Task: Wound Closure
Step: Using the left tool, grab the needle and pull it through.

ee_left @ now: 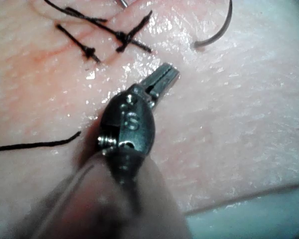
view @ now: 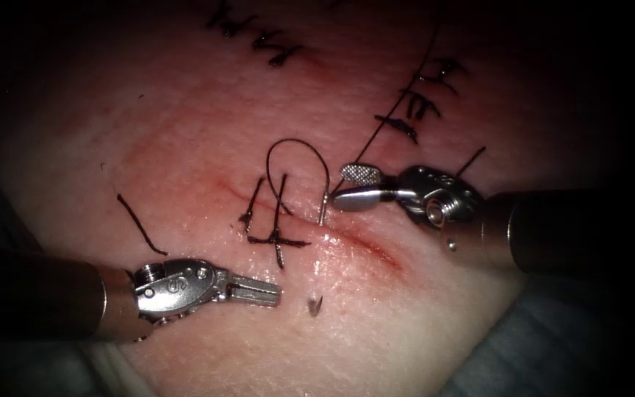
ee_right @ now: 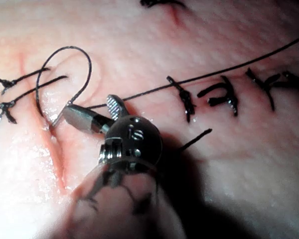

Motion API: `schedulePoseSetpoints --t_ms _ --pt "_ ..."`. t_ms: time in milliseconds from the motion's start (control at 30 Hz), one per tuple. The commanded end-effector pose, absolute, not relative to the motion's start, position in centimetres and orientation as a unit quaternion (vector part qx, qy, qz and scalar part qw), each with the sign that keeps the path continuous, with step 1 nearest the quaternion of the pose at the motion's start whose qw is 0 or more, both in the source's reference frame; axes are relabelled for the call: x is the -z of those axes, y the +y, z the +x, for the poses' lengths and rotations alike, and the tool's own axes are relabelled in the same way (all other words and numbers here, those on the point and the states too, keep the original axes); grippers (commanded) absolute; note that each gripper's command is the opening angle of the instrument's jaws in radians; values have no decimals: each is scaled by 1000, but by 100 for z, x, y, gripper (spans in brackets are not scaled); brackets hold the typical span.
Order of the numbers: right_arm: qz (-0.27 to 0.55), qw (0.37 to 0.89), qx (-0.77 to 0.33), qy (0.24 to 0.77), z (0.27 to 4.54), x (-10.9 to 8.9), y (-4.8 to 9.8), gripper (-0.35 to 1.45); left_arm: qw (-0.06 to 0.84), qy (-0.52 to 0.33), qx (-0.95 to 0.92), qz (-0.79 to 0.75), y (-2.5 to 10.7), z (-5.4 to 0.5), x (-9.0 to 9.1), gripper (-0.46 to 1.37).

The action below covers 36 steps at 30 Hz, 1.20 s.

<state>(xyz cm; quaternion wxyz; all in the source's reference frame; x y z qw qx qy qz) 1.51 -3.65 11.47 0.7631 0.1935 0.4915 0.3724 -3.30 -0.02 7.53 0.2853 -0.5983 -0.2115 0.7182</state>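
The tissue has a reddened cut running down to the right. A thin loop of thread arches above the cut. One end comes down at the cut's edge beside my right tool, the other by the black knotted stitches. How deep either end sits I cannot tell. The right tool's jaws are open and hold nothing; the lower jaw tip touches the needle. The thread runs from these jaws to the upper right. My left tool lies below the cut, shut and empty.
Older rows of black stitches sit at the upper right, with more at the top. A loose cut end of thread lies to the left. The needle's curved tip sticks up just past the left tool's tip. Blue-grey cloth borders the tissue.
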Motion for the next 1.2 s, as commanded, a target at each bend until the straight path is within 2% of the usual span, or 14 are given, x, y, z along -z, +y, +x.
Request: schedulePoseSetpoints --t_ms 33,300,333,400,433,500,600,633,667,767,967,1200 --pt "184 772 -350 498 147 -1146 -362 118 284 -214 -717 -599 0 -330 -753 -35" --pt "152 791 -268 528 151 -1139 -357 116 273 -204 -722 -602 3 -330 -748 -35" --pt "143 792 -260 533 152 -1139 -358 116 271 -203 -723 -603 3 -331 -748 -26" --pt "141 786 -261 542 154 -1137 -359 115 266 -197 -725 -604 4 -332 -745 9" --pt "143 781 -260 549 155 -1137 -360 113 264 -195 -726 -604 4 -333 -744 17" --pt "142 780 -260 552 156 -1136 -360 113 255 -186 -730 -607 5 -335 -741 15" --pt "152 777 -252 557 158 -1136 -360 111 246 -173 -734 -608 5 -339 -734 26" --pt "154 776 -250 558 158 -1136 -360 111 248 -173 -734 -608 5 -342 -730 37" --pt "156 776 -249 559 158 -1136 -360 111 250 -172 -734 -607 6 -346 -725 61" --pt "158 775 -246 560 159 -1136 -360 111 250 -167 -736 -606 7 -354 -716 74" --pt "161 774 -242 562 162 -1136 -363 110 234 -145 -744 -609 11 -367 -704 72" --pt "165 773 -233 566 168 -1139 -368 109 225 -145 -757 -596 14 -378 -707 57"
